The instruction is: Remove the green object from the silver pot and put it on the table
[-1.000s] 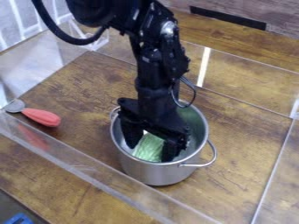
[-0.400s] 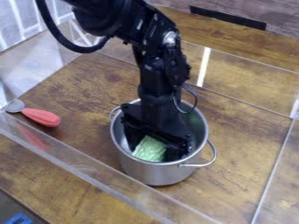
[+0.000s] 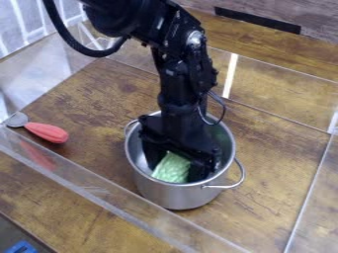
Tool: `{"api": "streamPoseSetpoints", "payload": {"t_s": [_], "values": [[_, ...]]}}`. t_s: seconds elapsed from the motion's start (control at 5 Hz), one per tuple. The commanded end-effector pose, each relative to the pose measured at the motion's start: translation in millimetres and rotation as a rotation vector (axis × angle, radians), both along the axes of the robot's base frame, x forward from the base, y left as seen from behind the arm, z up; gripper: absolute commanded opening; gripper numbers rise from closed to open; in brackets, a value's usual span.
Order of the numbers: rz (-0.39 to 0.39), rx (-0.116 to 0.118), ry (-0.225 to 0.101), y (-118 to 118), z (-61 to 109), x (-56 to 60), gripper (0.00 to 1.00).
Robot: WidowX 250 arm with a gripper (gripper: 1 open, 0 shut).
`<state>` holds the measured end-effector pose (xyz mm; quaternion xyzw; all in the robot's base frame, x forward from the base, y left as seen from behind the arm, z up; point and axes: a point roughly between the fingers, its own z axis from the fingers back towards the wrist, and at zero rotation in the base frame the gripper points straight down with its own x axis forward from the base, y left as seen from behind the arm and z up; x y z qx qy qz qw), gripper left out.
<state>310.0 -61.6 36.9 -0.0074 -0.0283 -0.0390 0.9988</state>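
Note:
The silver pot [image 3: 148, 184] stands on the dark wood table [image 3: 93, 99], near its front middle. The light green bumpy object [image 3: 172, 167] lies inside the pot, partly hidden by the fingers. My black gripper [image 3: 176, 163] reaches straight down into the pot, its fingers on either side of the green object. Whether the fingers press on it cannot be told from this view.
A small red-handled tool [image 3: 43, 130] lies on the table at the left. Clear acrylic walls [image 3: 79, 188] border the tabletop at the front, left and right. The black arm [image 3: 179, 69] rises over the pot from the back.
The gripper has shifted very slightly inside the pot and the arm stands a little more upright. The green object stays in the pot.

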Motion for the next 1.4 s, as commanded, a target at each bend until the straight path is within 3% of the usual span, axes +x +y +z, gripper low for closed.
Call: {"api": "streamPoseSetpoints", "payload": {"t_s": [0.0,0.6,0.8,1.2], "values": [[-0.004,-0.016,-0.039,-3,13.8,9.7,1.0],[-0.005,-0.031,-0.038,-1,10.1,14.6,1.0],[-0.001,-0.032,-0.04,-1,7.9,15.0,0.0],[0.001,-0.023,-0.032,-1,24.3,16.6,0.0]]}}
